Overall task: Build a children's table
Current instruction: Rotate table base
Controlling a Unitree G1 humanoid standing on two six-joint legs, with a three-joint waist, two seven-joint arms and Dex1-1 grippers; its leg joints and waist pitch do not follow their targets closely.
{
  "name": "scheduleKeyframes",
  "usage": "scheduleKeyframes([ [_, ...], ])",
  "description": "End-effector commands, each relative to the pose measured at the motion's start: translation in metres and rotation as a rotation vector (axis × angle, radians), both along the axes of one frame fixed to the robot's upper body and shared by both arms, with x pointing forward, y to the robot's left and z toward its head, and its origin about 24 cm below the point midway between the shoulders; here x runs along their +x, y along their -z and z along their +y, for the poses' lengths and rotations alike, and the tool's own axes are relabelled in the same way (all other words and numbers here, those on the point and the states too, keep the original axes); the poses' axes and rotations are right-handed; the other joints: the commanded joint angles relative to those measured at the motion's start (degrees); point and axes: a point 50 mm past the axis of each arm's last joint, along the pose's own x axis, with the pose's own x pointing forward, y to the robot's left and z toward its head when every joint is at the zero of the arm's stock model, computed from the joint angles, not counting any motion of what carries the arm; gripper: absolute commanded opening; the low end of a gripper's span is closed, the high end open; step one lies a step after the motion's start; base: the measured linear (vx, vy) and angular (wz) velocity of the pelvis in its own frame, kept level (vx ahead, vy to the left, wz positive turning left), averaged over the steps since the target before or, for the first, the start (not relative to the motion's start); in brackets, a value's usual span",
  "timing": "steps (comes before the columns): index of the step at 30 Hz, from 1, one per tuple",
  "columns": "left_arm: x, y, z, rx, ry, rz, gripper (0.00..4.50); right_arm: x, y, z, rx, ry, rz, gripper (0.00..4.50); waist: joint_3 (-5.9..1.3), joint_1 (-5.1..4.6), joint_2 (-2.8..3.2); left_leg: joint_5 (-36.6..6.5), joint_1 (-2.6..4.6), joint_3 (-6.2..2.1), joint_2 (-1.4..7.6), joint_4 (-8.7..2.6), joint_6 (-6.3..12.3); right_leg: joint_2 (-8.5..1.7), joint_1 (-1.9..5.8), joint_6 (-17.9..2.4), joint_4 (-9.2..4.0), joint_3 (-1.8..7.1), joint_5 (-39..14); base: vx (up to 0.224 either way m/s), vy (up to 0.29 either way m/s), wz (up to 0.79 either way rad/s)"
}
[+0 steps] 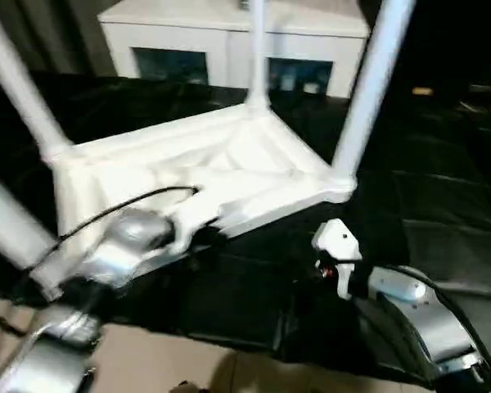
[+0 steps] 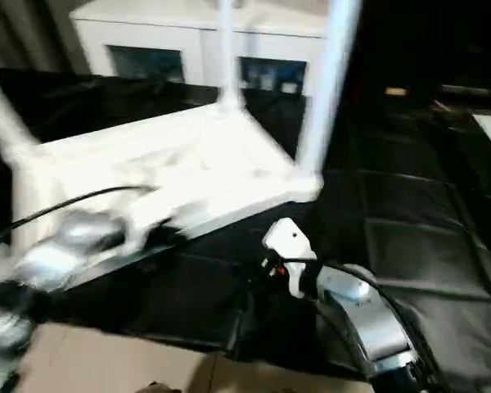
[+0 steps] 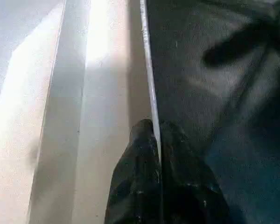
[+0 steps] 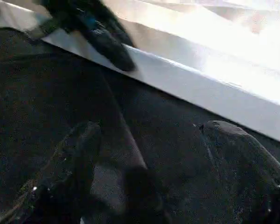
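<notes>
The children's table [image 1: 237, 160] lies upside down on black mats, its ribbed underside facing up. White legs stand up from its corners, one at the right [image 1: 368, 90], one at the back [image 1: 258, 49] and one at the left [image 1: 20, 90]. My left gripper [image 3: 155, 133] is shut on the thin rim of the table top at its near edge, one finger on each side. It also appears in the right wrist view as the left gripper [image 4: 100, 37] on that rim. My right gripper [image 4: 149, 130] stands open just short of the same rim, over the mat, with nothing between its fingers.
A white cabinet [image 1: 229, 37] with glass-fronted compartments stands behind the table. Black mats [image 1: 442, 221] cover the floor to the right and front. Beige floor [image 1: 188, 360] lies nearest me. A black cable [image 1: 123, 205] runs over my left forearm.
</notes>
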Motion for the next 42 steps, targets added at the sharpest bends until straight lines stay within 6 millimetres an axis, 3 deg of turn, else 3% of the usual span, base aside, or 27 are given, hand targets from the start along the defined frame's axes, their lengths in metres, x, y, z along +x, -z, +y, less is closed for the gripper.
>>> scheduleKeyframes([
  [1,0.005,-0.025,-0.034,-0.068,0.139,-0.148,0.04,0.001,-0.005,0.001,-0.002,0.000,-0.034,3.77,-3.74,-0.63,0.08,-16.20,2.04,-0.84,1.69,-4.41,0.41,-1.50,1.76,-11.83,-4.35,1.24,-9.39,0.000,0.000,0.00],
  [2,0.007,-0.028,-0.052,-0.092,0.185,-0.171,0.04,0.000,-0.005,0.000,-0.010,0.006,-0.036,3.77,-3.78,-0.45,0.12,-15.55,1.81,-0.90,1.63,-4.39,0.67,-1.52,1.92,-11.77,-4.34,1.24,-8.69,0.000,0.000,0.00],
  [5,0.006,-0.033,-0.079,-0.140,0.258,-0.195,0.04,-0.002,-0.003,-0.003,-0.024,0.025,-0.038,3.77,-4.06,0.28,-0.15,-13.04,1.49,-0.99,1.68,-4.17,1.91,-1.89,2.38,-12.14,-4.01,1.22,-5.96,0.000,0.000,0.00],
  [6,0.004,-0.036,-0.090,-0.161,0.289,-0.210,0.04,-0.002,-0.001,-0.005,-0.033,0.042,-0.041,3.77,-4.09,0.39,0.16,-12.06,1.35,-0.98,1.63,-4.05,2.59,-1.92,2.42,-12.30,-3.99,1.15,-5.21,0.000,0.000,0.00],
  [10,0.003,-0.037,-0.102,-0.194,0.309,-0.225,0.04,-0.001,-0.001,-0.010,-0.046,0.073,-0.041,3.77,-4.23,0.29,0.21,-9.69,0.68,-1.16,1.50,-3.87,4.60,-2.22,2.94,-12.16,-3.84,0.97,-4.99,0.000,0.000,0.00],
  [14,0.009,-0.035,-0.105,-0.187,0.270,-0.272,0.04,-0.001,0.000,-0.013,-0.054,0.085,-0.042,3.77,-4.04,-0.42,0.10,-11.03,0.48,-1.20,1.30,-3.91,5.19,-2.14,2.88,-10.78,-4.56,0.76,-10.24,0.000,0.000,0.00],
  [15,0.013,-0.034,-0.101,-0.158,0.236,-0.306,0.04,-0.002,0.000,-0.012,-0.053,0.083,-0.043,3.77,-3.98,-0.86,-0.33,-11.30,0.23,-1.30,1.25,-3.99,5.23,-2.03,2.99,-10.44,-4.64,0.65,-11.27,0.000,0.000,0.00],
  [17,0.022,-0.032,-0.091,-0.106,0.171,-0.357,0.04,-0.002,0.000,-0.010,-0.048,0.075,-0.043,3.77,-4.01,-1.36,-0.03,-12.31,0.37,-1.34,1.22,-3.97,4.97,-1.91,2.87,-10.06,-4.76,0.62,-12.27,0.000,0.000,0.00],
  [18,0.023,-0.032,-0.089,-0.094,0.154,-0.366,0.04,-0.002,0.000,-0.010,-0.048,0.074,-0.044,3.77,-4.02,-1.66,-0.16,-12.26,0.24,-1.44,1.30,-4.05,4.95,-1.99,2.99,-10.20,-4.70,0.59,-12.08,0.000,0.000,0.00],
  [19,0.024,-0.032,-0.088,-0.092,0.151,-0.367,0.48,-0.002,0.000,-0.010,-0.048,0.075,-0.044,3.77,-4.02,-1.66,-0.16,-12.26,0.24,-1.44,1.30,-4.05,4.95,-1.99,2.99,-10.20,-4.70,0.59,-12.08,0.000,0.000,0.00],
  [21,0.027,-0.032,-0.079,-0.084,0.127,-0.356,0.61,-0.001,0.000,-0.008,-0.045,0.069,-0.045,3.77,-4.03,-2.34,-0.17,-11.97,0.04,-1.47,1.24,-4.06,5.13,-1.95,3.03,-10.81,-4.60,0.52,-11.37,0.000,0.000,0.00],
  [22,0.027,-0.032,-0.075,-0.090,0.129,-0.339,0.62,-0.001,0.000,-0.007,-0.045,0.068,-0.046,3.77,-4.11,-2.37,-0.48,-11.46,0.03,-1.43,1.21,-3.88,5.59,-2.01,3.03,-11.38,-4.50,0.56,-10.67,0.000,0.000,0.00],
  [23,0.027,-0.032,-0.071,-0.106,0.121,-0.327,0.67,-0.001,0.000,-0.006,-0.044,0.066,-0.047,3.77,-4.17,-2.27,-0.07,-10.96,0.26,-1.37,1.45,-3.88,5.82,-2.04,2.83,-12.40,-4.46,0.59,-9.34,0.000,0.000,0.00],
  [24,0.026,-0.032,-0.066,-0.130,0.112,-0.314,0.90,-0.001,0.000,-0.005,-0.043,0.064,-0.048,3.77,-4.09,-2.30,-0.13,-10.79,0.32,-1.30,1.56,-3.90,6.01,-1.91,2.74,-13.43,-4.31,0.57,-7.73,0.000,0.000,0.00],
  [27,0.020,-0.032,-0.053,-0.204,0.112,-0.287,1.05,0.000,0.001,-0.003,-0.041,0.062,-0.050,3.77,-3.92,-2.28,-0.35,-11.25,0.34,-1.29,1.70,-4.08,6.17,-1.99,2.82,-14.61,-4.02,0.51,-6.99,0.000,0.000,0.00],
  [30,0.018,-0.033,-0.048,-0.233,0.094,-0.303,1.42,0.000,0.001,-0.002,-0.042,0.063,-0.052,3.77,-3.85,-2.13,-0.06,-12.45,0.85,-1.06,1.77,-4.08,5.81,-1.79,2.46,-14.46,-4.20,0.68,-7.85,0.000,0.000,0.00],
  [34,0.005,-0.037,-0.039,-0.383,0.062,-0.235,1.44,0.008,0.002,-0.005,-0.060,0.115,-0.061,3.77,-3.76,-1.94,-0.24,-13.10,0.83,-1.15,2.15,-4.50,4.49,-2.17,2.54,-14.91,-3.94,0.71,-8.82,0.000,0.000,0.00],
  [35,0.002,-0.037,-0.037,-0.396,0.066,-0.219,1.44,0.010,0.002,-0.006,-0.066,0.132,-0.061,3.77,-3.72,-2.02,-0.19,-13.31,0.77,-1.13,2.07,-4.49,4.50,-2.10,2.41,-14.87,-4.07,0.73,-9.22,0.000,0.000,0.00],
  [36,-0.008,-0.036,-0.034,-0.424,0.081,-0.177,1.44,0.015,0.003,-0.009,-0.079,0.175,-0.066,3.77,-3.72,-2.13,0.13,-14.35,0.99,-1.21,2.24,-4.65,3.39,-2.17,2.38,-14.67,-3.98,0.78,-10.04,0.000,0.000,0.00],
  [38,-0.022,-0.035,-0.028,-0.453,0.102,-0.115,1.44,0.023,0.004,-0.013,-0.094,0.234,-0.071,3.77,-3.54,-2.47,0.01,-15.24,0.82,-1.24,2.09,-4.83,2.51,-2.14,2.44,-14.27,-3.92,0.76,-11.33,0.000,0.000,0.00],
  [42,-0.042,-0.032,-0.015,-0.460,0.107,-0.054,1.44,0.038,0.004,-0.018,-0.106,0.313,-0.077,3.77,-3.42,-2.89,0.46,-17.17,1.14,-1.12,1.91,-4.99,0.94,-1.67,1.99,-12.65,-4.23,0.85,-13.56,0.000,0.000,0.00],
])
